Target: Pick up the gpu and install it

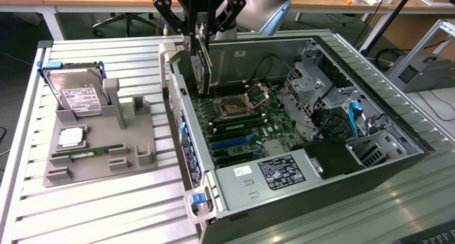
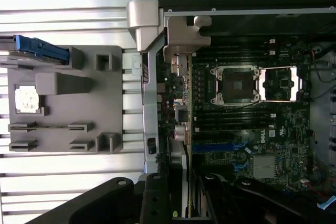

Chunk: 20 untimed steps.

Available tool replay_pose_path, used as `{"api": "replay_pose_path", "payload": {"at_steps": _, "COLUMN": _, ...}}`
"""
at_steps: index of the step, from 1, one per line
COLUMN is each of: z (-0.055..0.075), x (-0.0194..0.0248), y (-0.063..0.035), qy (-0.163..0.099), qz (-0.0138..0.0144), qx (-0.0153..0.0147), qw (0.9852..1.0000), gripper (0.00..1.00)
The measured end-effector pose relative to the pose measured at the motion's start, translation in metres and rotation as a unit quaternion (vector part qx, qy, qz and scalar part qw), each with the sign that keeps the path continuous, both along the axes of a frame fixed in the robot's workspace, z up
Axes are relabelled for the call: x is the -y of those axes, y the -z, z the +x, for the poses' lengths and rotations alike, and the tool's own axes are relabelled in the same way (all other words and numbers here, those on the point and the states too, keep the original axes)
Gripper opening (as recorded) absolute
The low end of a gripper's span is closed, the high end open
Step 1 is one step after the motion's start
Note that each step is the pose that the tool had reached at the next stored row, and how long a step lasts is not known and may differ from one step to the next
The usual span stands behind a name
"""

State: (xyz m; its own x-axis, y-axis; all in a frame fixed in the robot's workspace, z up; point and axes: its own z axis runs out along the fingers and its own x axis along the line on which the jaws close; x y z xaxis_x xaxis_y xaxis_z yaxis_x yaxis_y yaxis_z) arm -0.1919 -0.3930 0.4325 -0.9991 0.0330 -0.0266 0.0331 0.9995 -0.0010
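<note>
1. Grey fixture tray (image 1: 99, 143) sits on slatted alu table (image 1: 106, 212), on ext. view's left of open PC case (image 1: 408, 132).
2. Hard drive (image 1: 76, 92) w/ white label leans in tray's far slot.
3. CPU chip (image 1: 72, 137) in a tray pocket; RAM stick (image 1: 89, 154) on edge just beside it.
4. Inside case: mobo (image 1: 235, 135), CPU socket (image 1: 235, 106) w/ lid up, PSU (image 1: 281, 172), blue cables (image 1: 353, 116).
5. Office chair (image 1: 128, 20) in bg.

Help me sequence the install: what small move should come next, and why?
Probably ease the thin dark gpu card, clamped in the black gripper, toward the blue motherboard slot; it hangs over the open metal case, short of that slot.
</note>
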Motion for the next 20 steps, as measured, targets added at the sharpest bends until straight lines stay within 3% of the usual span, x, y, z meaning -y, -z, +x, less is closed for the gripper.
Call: {"api": "replay_pose_path", "payload": {"at_steps": 20, "z": 0.0081, "x": 0.0013, "y": 0.0027, "qy": 0.0, "qz": -0.0002, "qx": 0.0, "qw": 1.0, "gripper": 0.27}}
